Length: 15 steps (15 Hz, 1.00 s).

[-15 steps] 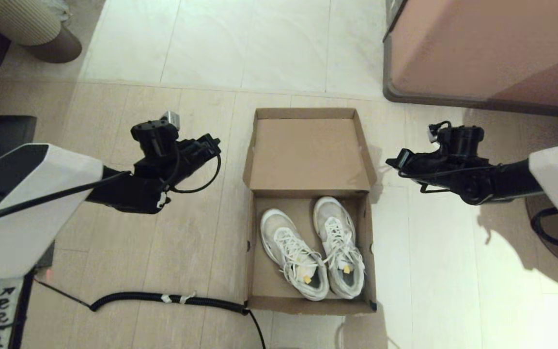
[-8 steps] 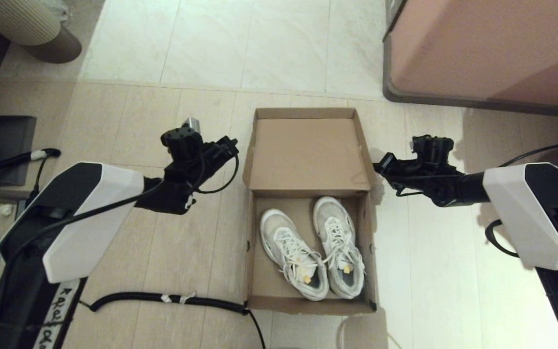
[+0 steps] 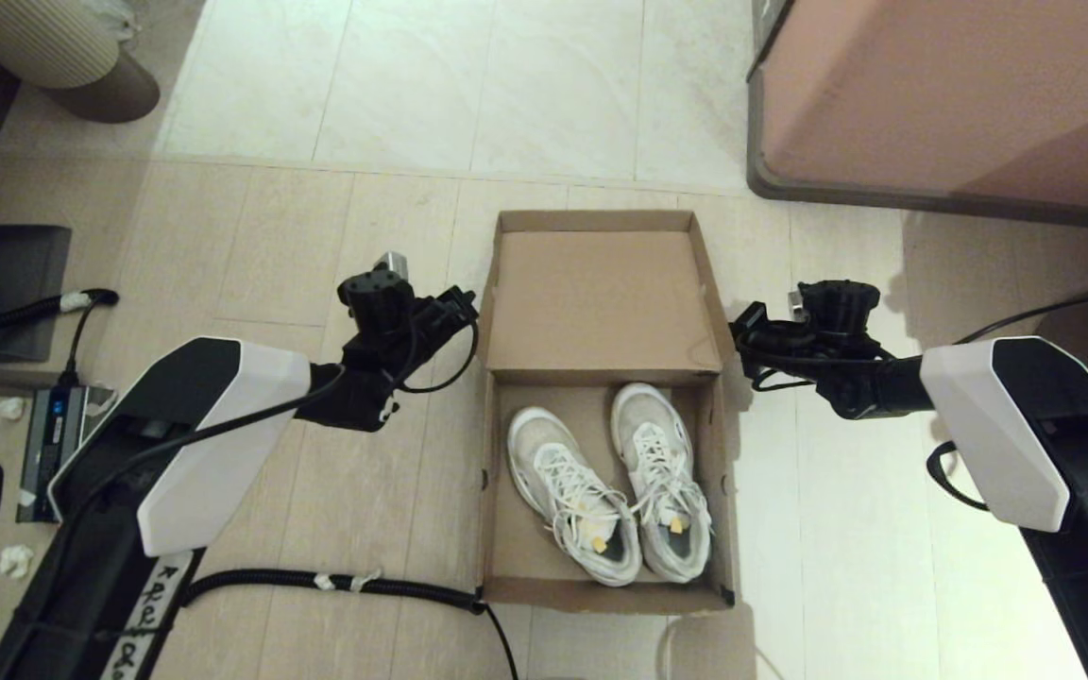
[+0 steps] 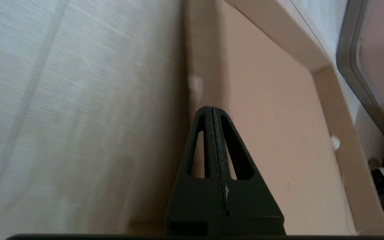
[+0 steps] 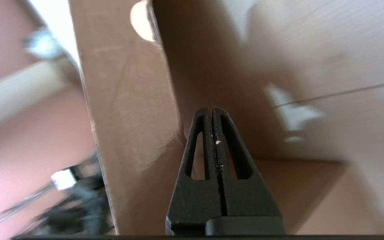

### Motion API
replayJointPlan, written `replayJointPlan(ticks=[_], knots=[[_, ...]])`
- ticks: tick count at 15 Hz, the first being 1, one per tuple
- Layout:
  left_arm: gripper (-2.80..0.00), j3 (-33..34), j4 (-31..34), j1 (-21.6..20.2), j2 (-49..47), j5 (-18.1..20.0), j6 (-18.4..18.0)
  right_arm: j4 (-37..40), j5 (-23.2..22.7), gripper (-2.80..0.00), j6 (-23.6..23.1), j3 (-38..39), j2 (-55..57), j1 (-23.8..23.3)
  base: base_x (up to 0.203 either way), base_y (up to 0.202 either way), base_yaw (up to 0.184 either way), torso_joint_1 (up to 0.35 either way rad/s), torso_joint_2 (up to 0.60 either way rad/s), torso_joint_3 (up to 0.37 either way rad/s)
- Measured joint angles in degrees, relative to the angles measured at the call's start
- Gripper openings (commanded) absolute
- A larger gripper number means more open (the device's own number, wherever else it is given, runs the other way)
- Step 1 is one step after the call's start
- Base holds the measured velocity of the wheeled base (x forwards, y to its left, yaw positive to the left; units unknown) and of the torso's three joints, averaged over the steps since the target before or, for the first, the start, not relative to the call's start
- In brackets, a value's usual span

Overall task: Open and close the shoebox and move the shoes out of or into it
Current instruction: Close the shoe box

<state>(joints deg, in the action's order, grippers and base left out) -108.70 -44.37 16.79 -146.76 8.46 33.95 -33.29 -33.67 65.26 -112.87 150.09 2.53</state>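
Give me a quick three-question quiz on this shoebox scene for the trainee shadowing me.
1. True or false: the shoebox lid lies folded open on the floor.
2. Where are the shoes? A) inside the box B) on the floor C) in a gripper
3. Describe the fingers of the left gripper and right gripper.

Key: 1. True. 2. A. 3. Both pairs pressed shut, holding nothing, one at each side edge of the lid.

The head camera looks straight down from well above; both wrist cameras sit close, all sharing the shoebox (image 3: pixel 601 293) lid.
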Motion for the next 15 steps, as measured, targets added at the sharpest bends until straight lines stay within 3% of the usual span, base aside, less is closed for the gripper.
replayJointPlan(ticks=[10,12,15], knots=[[-2.80,-0.65,-0.39,1.38,-2.17,0.18,0.03,-21.13,-14.12,-2.80,26.64,0.00,4.25,-0.69,0.000,0.000,0.000,0.000,0.00,0.000],[-2.80,-0.63,-0.68,1.58,-1.98,-0.20,0.09,-24.10,-16.65,-2.80,29.32,0.00,5.02,-1.02,0.000,0.000,0.000,0.000,0.00,0.000],[-2.80,-0.61,-0.69,1.71,0.01,-1.07,0.11,-24.55,-18.03,-2.80,29.55,0.00,5.45,-1.16,0.000,0.000,0.000,0.000,0.00,0.000]])
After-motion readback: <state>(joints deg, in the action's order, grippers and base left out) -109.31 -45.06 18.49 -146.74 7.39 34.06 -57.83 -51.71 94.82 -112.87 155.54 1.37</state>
